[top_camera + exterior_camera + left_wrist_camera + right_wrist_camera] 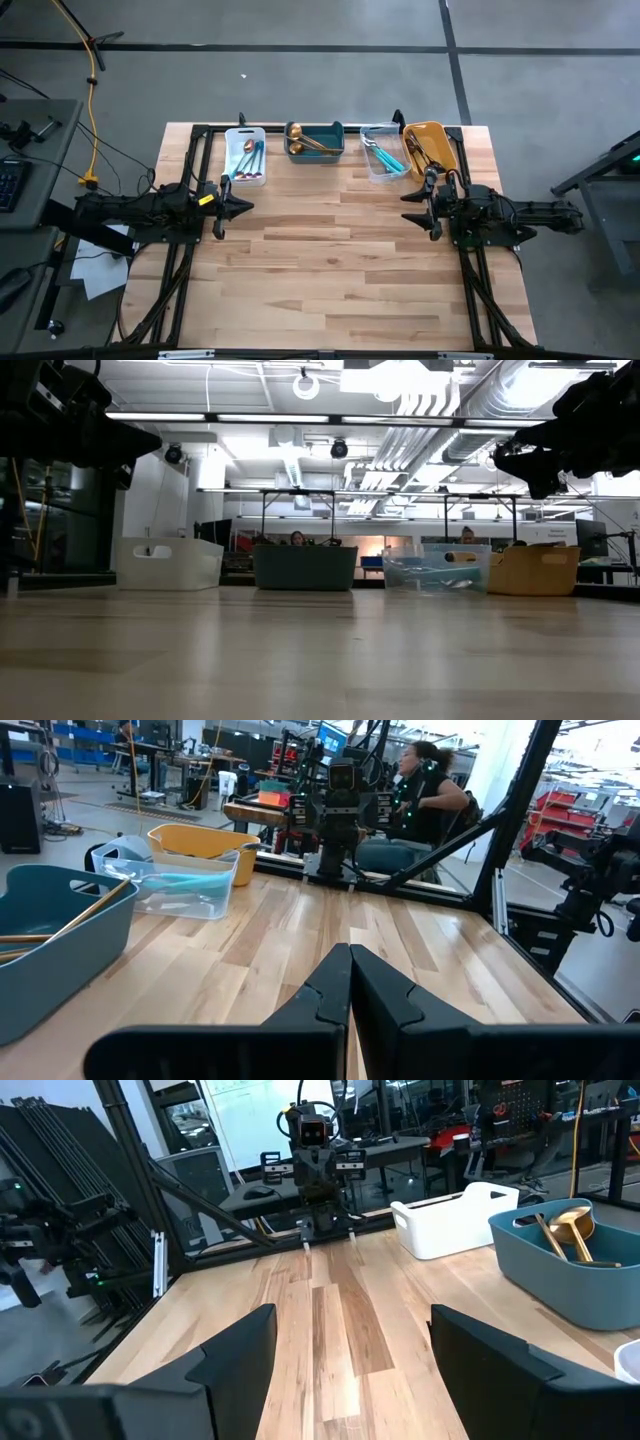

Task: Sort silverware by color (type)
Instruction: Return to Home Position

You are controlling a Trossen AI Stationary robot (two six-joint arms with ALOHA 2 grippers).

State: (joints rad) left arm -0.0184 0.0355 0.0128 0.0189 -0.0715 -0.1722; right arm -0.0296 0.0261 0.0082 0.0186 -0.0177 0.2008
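Over the tabletop (340,280), at its left side, I see the left gripper (247,207), jaws clenched; at its right side, the right gripper (408,208), jaws released. Four bins (245,133) line the far edge, and the silverware (251,158) I see lies inside them.

No text, label, brand or number can be read in any view. Beyond the far edge of the light wooden surface (340,1310), a white wall panel (250,1095) carries faint marks too small to make out. A lit blue screen (330,735) beyond that surface likewise shows nothing legible.
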